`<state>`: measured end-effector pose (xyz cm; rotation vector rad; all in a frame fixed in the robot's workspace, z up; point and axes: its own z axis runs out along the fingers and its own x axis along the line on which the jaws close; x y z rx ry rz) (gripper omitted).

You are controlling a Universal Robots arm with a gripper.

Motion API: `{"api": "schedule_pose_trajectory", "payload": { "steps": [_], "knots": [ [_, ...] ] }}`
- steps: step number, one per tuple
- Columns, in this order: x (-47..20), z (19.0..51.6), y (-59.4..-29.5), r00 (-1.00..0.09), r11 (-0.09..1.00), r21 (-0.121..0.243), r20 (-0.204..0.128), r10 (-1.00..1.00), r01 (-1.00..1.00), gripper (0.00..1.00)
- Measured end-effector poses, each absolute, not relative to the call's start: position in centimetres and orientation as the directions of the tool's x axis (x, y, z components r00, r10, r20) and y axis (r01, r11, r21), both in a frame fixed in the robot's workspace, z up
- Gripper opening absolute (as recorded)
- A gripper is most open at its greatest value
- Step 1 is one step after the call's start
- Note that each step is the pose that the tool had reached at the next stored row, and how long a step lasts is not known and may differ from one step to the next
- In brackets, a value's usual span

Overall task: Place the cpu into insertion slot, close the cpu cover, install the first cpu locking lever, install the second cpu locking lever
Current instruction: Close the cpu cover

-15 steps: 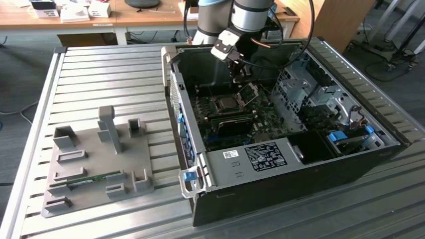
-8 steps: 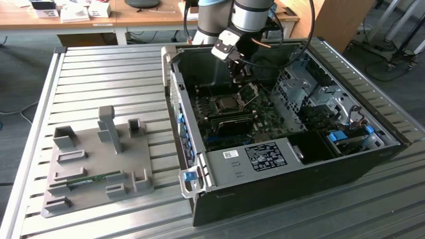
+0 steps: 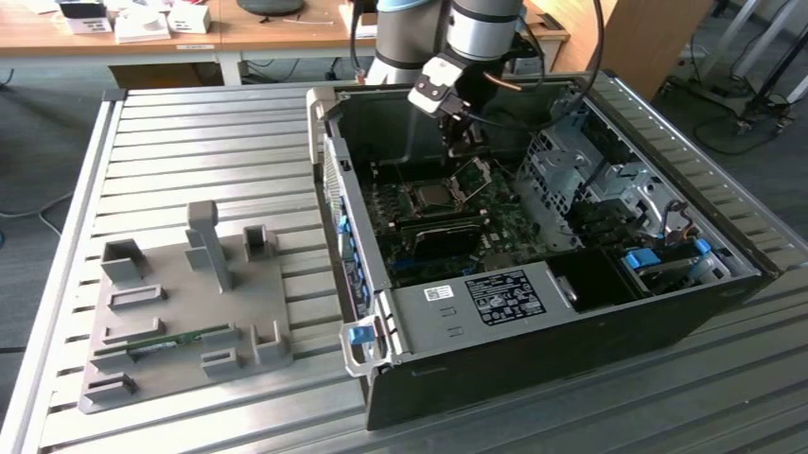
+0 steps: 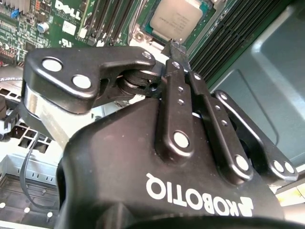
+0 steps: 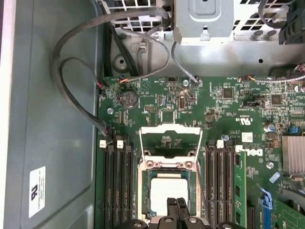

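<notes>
You're looking into an open computer case (image 3: 569, 340). Over its green board (image 5: 157, 102), your gripper (image 5: 177, 204), fingers pressed together on nothing, hovers just above the socket (image 5: 147, 191). The cover (image 5: 170, 129) stands raised, and the chip (image 5: 167, 188) sits in the socket.

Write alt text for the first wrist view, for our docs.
The cpu sits in the insertion slot on a green motherboard, with the cpu cover swung open. The shut end effector is over one edge of the cpu; black memory slots flank the slot, and grey cables loop along the case wall.
</notes>
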<state>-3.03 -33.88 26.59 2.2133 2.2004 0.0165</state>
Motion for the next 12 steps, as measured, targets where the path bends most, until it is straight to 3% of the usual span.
{"api": "schedule_pose_trajectory", "payload": {
  "steps": [12],
  "knots": [
    [-2.75, 26.81, -33.88, 0.006, -0.006, 0.022, -0.007, 1.0, 1.0, 0.11]
  ]
}}
